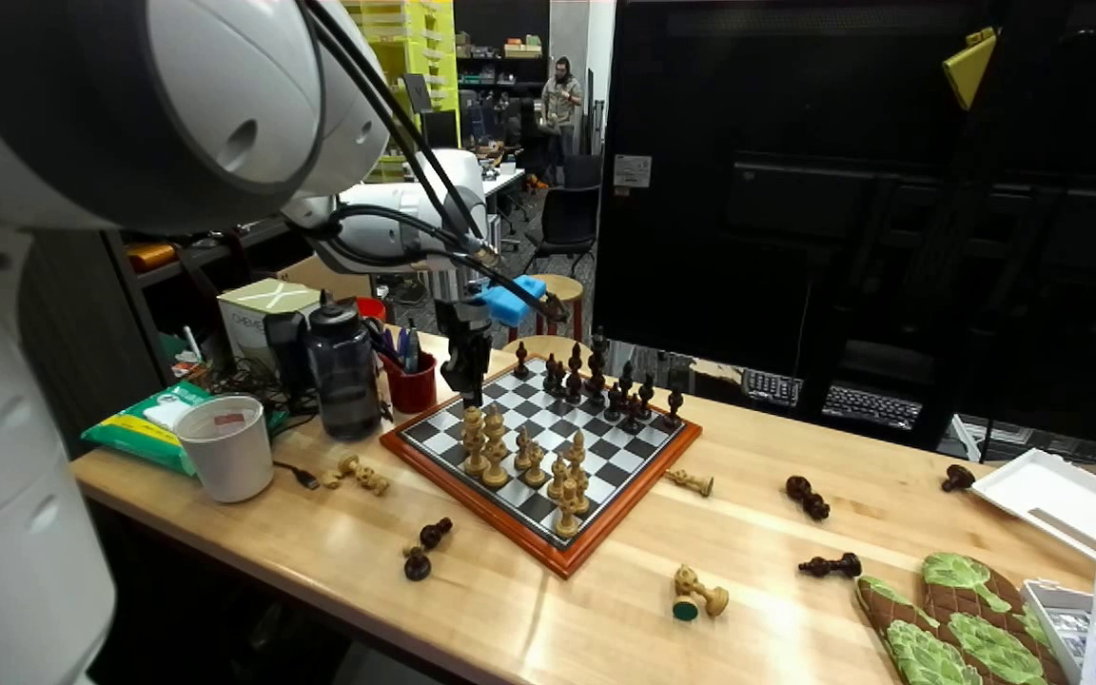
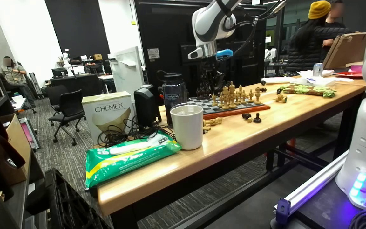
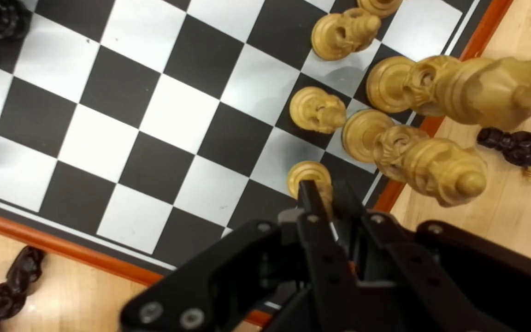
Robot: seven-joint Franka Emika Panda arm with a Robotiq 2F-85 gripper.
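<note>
Low and right of center, the gripper (image 3: 329,190) has its jaws close together around a light wooden pawn (image 3: 309,171), which they partly hide. Right of it, two tall light chess pieces (image 3: 420,154) stand on the chessboard (image 3: 166,108); lower left, a dark chess piece (image 3: 5,299) lies on its side.

Chess pieces (image 1: 495,464) on and beside chessboard (image 1: 472,496)

Bright indoor light, pale glare on the tabletop (image 1: 537,609) (soft shadows on the chessboard (image 3: 168,115))

box: "CHEMEX" (image 2: 108,117) | bottle: "nalgene" (image 2: 174,92)
</note>
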